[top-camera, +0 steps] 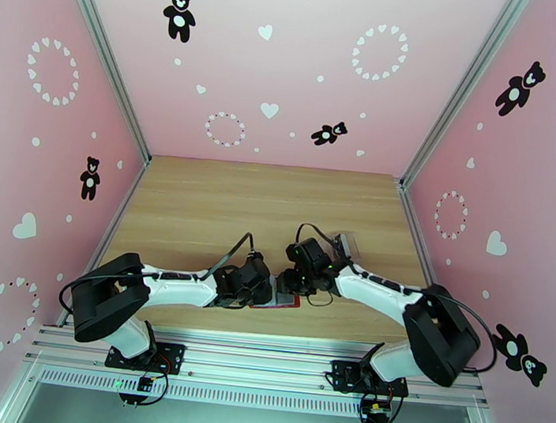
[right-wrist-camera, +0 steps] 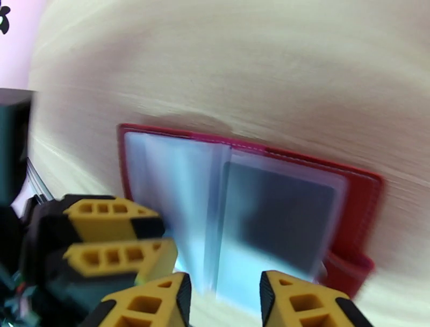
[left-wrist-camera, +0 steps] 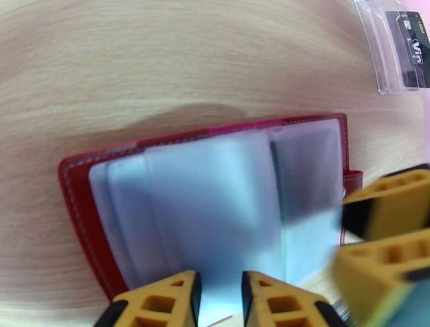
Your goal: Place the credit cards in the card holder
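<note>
Card holder [top-camera: 288,304] is lying open and flat like a book near the front edge of the table [top-camera: 240,196], about midway across, right where the two arms meet. From above it's mostly hidden under the grippers, with just a strip of red cover peeking out. Its long side, opened up, runs left to right across the table, and the spine runs front to back. The snap tab [left-wrist-camera: 352,180] sticks out at the end by the right arm. The inside faces up, showing cloudy clear sleeves [left-wrist-camera: 215,193], a couple of them standing up loose off the page. On the tab-side page there's a grey card [right-wrist-camera: 285,220] showing through its sleeve.

Left gripper [left-wrist-camera: 219,281] comes in low over the near edge with its jaws a little apart and a loose sleeve showing in the gap. Right gripper [right-wrist-camera: 223,285] is the same but a bit wider apart. I honestly can't tell if either one is touching the plastic. The two grippers sit just beside each other.

There's a clear pouch [left-wrist-camera: 387,59] with a dark card inside, further back and off to the right, well apart from the holder.

The table is light wood grain. The walls [top-camera: 293,67] are pink with black teddy bears, white hearts and heart rings, and there are metal rails [top-camera: 262,362] along the front where the arms are bolted.
</note>
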`<action>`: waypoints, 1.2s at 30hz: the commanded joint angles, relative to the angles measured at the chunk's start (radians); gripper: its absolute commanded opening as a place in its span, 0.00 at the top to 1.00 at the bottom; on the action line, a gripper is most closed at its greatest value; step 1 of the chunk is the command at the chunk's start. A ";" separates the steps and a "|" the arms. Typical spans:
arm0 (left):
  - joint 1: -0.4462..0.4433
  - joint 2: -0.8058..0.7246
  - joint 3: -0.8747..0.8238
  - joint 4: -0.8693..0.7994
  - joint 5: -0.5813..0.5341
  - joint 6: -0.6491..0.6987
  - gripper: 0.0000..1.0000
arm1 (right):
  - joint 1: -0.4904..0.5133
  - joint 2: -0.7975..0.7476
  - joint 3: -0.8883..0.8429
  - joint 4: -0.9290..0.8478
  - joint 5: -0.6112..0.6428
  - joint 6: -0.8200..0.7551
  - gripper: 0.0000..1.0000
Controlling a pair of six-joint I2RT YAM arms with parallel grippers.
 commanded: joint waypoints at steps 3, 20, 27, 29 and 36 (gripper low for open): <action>-0.004 -0.123 -0.004 -0.159 -0.086 0.034 0.63 | -0.081 -0.128 0.094 -0.226 0.150 -0.117 0.54; 0.052 -0.309 -0.087 -0.203 -0.106 0.057 0.60 | -0.433 0.135 0.449 -0.521 0.508 -0.408 0.39; 0.060 -0.296 -0.102 -0.175 -0.088 0.058 0.59 | -0.455 0.320 0.570 -0.558 0.490 -0.449 0.39; 0.060 -0.294 -0.102 -0.171 -0.084 0.060 0.59 | -0.457 0.348 0.584 -0.563 0.528 -0.445 0.39; 0.065 -0.268 -0.105 -0.147 -0.071 0.061 0.59 | -0.458 0.439 0.615 -0.567 0.519 -0.447 0.42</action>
